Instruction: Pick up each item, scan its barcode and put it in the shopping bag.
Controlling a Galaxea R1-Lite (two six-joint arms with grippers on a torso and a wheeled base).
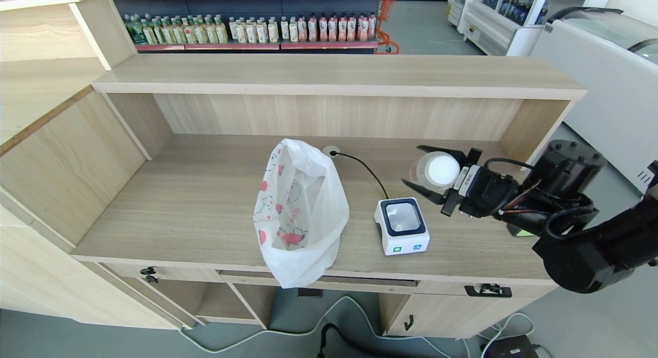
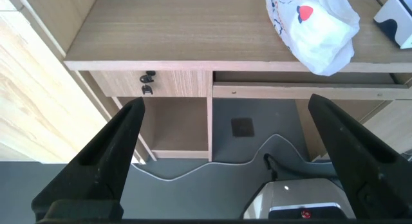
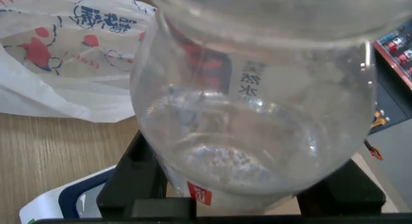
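Observation:
My right gripper (image 1: 429, 171) is shut on a clear bottle (image 1: 436, 171) with a white cap, held in the air just right of and above the barcode scanner (image 1: 402, 225). Up close in the right wrist view, the bottle (image 3: 251, 114) sits between the fingers, with the scanner (image 3: 77, 198) at its lower left and the bag (image 3: 71, 50) at its upper left. The white shopping bag (image 1: 298, 209) with red prints stands open on the counter, left of the scanner. My left gripper (image 2: 235, 153) hangs open below the counter's front edge, with the bag (image 2: 315, 24) seen above it.
The wooden counter (image 1: 195, 193) has a raised back shelf and side walls. A black cable (image 1: 362, 167) runs from a hole in the counter to the scanner. A small green-edged thing (image 1: 522, 232) lies on the counter under my right arm. Drawers (image 2: 174, 82) sit beneath the counter.

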